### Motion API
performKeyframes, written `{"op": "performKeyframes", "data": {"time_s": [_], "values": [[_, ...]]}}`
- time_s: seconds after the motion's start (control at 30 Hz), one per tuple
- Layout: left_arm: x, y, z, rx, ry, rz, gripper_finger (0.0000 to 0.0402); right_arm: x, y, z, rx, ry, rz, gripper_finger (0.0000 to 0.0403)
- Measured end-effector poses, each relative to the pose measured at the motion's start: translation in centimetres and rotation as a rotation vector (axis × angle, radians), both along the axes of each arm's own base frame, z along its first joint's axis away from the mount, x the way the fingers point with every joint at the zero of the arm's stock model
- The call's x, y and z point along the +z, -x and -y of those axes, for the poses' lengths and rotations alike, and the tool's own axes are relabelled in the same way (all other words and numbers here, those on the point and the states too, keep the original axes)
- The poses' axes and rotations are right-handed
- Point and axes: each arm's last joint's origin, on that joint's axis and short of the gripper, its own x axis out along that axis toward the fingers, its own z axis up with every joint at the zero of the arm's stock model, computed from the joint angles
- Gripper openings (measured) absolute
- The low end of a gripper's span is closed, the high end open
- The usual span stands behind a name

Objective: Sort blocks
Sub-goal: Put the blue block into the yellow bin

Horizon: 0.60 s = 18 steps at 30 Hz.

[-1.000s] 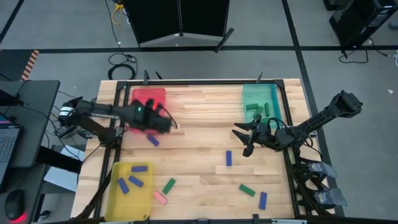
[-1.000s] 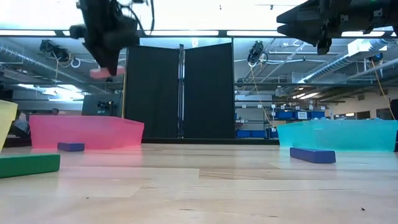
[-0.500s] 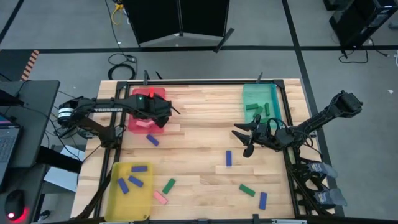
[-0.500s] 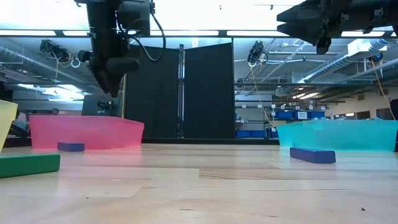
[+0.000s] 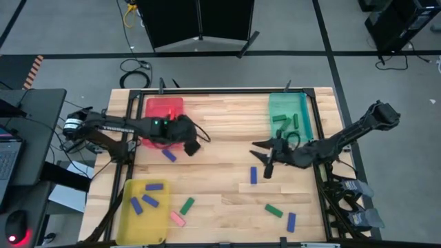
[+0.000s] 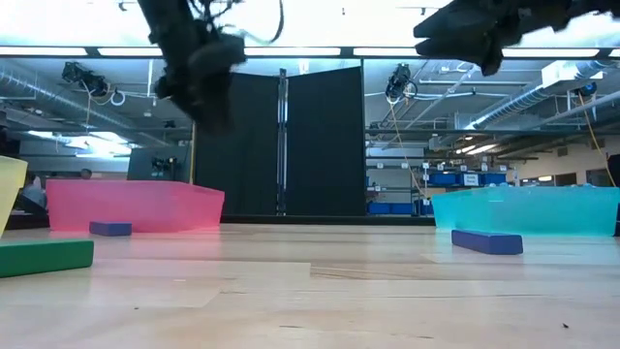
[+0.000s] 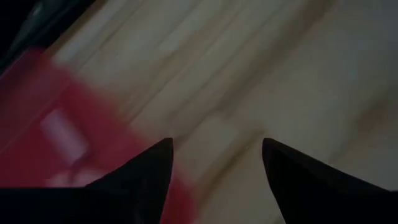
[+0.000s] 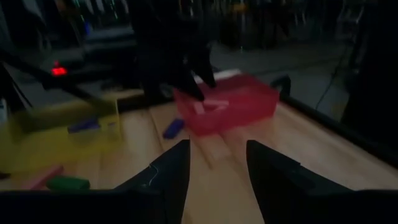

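Several blocks sit loose mid-frame and lower down on the table (image 5: 220, 117), and both empty claws are spread open, left claw (image 5: 192, 145) by the red tray (image 5: 164, 107), right claw (image 5: 265, 165) above a blue block (image 5: 253, 175), so a sloppy descent could knock it askew.

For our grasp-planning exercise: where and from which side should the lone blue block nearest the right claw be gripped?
Grip the blue block at its middle, across its two long edges, coming straight down. It lies flat on the table with bare wood around it, so only its narrow width suits a pinch. The right claw hangs open close by.
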Motion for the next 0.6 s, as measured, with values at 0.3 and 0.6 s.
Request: {"op": "performKeyframes", "data": {"time_s": [0.3,0.6], "values": [[1.8,-1.9,3.7,-0.115,-0.027,0.296,0.0248,-1.1,-6.1,-3.0,-0.081,-0.07,-0.357,0.0197],[4.4,-1.4,8.7,-0.279,-0.149,0.502,0.0248,-3.2,-7.1,-3.9,-0.332,-0.352,-0.646,0.0247]]}}
